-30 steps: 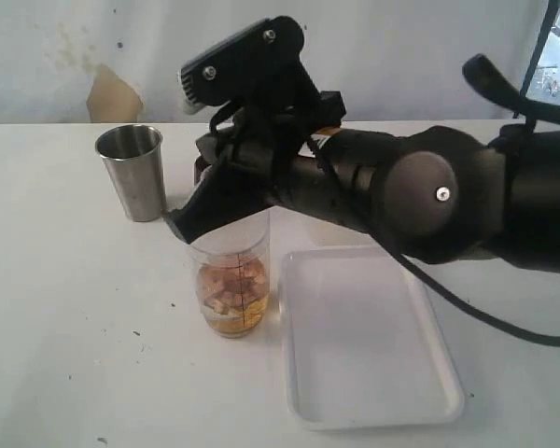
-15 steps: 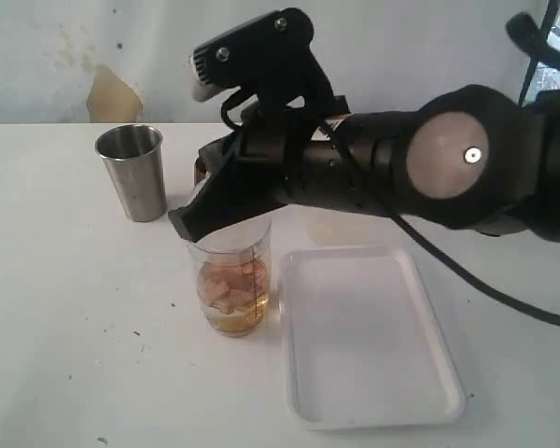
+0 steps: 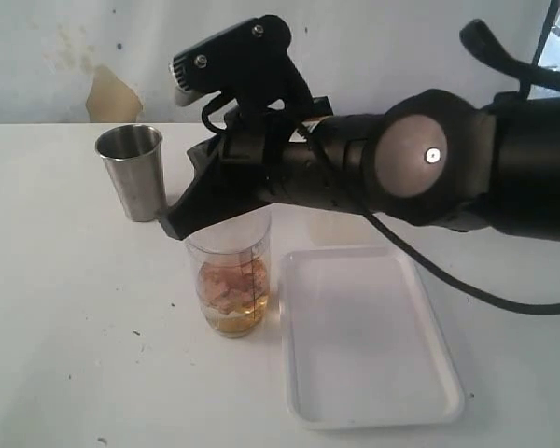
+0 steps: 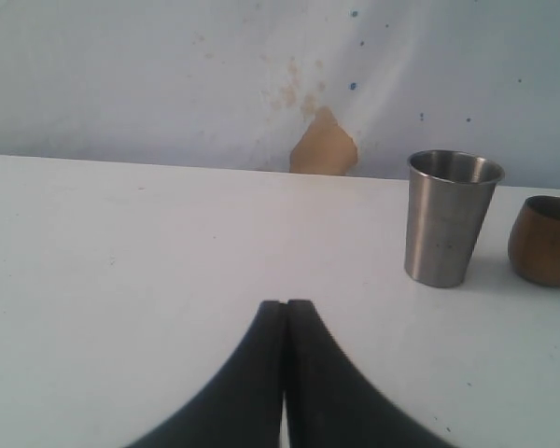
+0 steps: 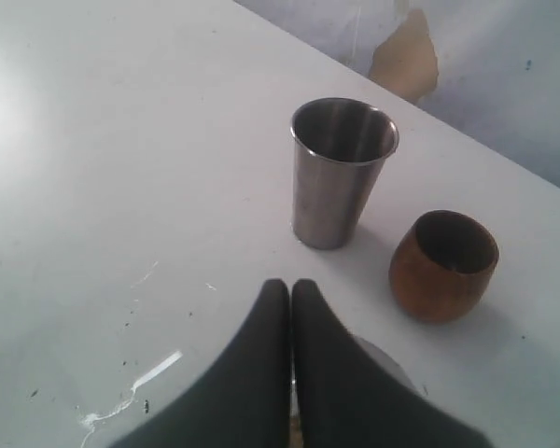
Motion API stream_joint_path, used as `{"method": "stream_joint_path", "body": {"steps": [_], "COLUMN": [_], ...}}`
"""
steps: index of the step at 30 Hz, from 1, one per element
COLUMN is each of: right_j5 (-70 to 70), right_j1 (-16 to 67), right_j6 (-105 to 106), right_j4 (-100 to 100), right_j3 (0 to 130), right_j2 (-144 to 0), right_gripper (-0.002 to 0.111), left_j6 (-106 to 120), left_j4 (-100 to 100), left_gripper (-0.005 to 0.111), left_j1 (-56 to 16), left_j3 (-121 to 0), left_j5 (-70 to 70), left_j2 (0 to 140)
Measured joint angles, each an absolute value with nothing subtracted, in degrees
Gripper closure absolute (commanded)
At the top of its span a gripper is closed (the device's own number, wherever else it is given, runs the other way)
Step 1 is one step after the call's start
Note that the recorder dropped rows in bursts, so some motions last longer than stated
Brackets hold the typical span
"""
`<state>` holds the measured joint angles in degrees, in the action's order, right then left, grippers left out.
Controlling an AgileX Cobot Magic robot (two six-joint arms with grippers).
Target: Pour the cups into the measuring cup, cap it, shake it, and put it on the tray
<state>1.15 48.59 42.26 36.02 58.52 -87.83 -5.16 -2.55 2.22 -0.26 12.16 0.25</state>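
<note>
Fingers of my right gripper are pressed fully together and hold nothing; they hang over the top of the measuring cup. In the exterior view this cup stands upright on the white table, just beside the left edge of the tray, with amber liquid and pale pieces in its lower part. Behind it, to the left, the steel tumbler stands upright. In the right wrist view the wooden cup stands near the tumbler, not touching it. My left gripper is also closed completely, with nothing between its fingers.
</note>
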Motion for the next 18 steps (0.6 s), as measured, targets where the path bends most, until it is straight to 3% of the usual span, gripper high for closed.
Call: {"method": "stream_joint_path", "body": {"steps": [18], "right_j5": [3.62], "right_j1": [48.59], "right_j6": [42.78], "right_j4": [36.02], "right_j3": [58.23], "right_j2": [-85.62], "right_gripper": [0.108], "left_j6": [-5.16], "left_j4": [-2.55], "left_gripper": [0.107], "left_j1": [2.22], "left_j3": [-0.26], "left_j5": [12.16], "left_j2": [0.25]}}
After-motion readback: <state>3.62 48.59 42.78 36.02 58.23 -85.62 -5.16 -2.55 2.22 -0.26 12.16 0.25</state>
